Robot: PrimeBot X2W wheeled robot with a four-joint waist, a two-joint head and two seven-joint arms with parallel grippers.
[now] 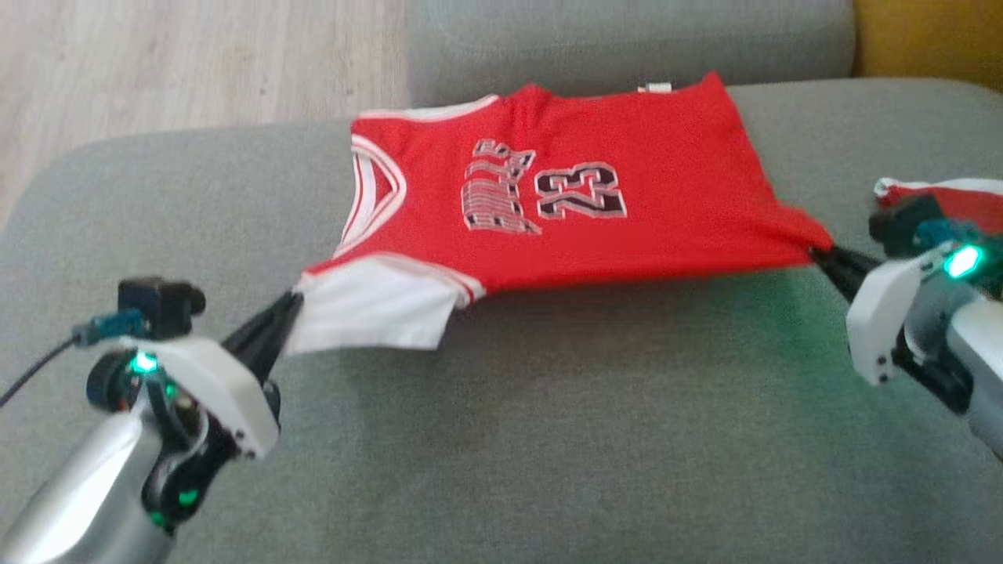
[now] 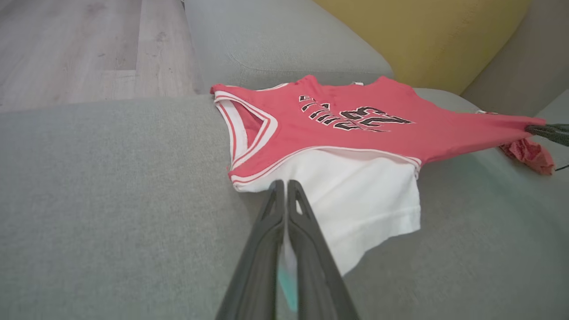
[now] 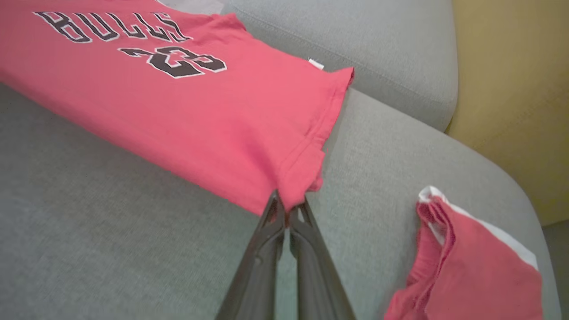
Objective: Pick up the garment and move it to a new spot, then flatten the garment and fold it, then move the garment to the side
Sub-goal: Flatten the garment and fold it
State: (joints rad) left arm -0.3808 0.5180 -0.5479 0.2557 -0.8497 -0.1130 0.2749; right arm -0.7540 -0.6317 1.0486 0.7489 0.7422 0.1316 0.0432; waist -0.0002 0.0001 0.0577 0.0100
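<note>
A red basketball jersey with white trim and the number 23 is stretched above a grey sofa seat, held at two corners. My left gripper is shut on its white sleeve corner, fingers pinched together at the shoulder hem. My right gripper is shut on the jersey's bottom hem corner, and its dark fingers show at the right edge of the left wrist view. The far edge of the jersey rests against the sofa back.
A second red and white garment lies bunched on the seat to the right, behind my right wrist. The grey sofa back rises behind, a yellow cushion at the far right, wooden floor to the left.
</note>
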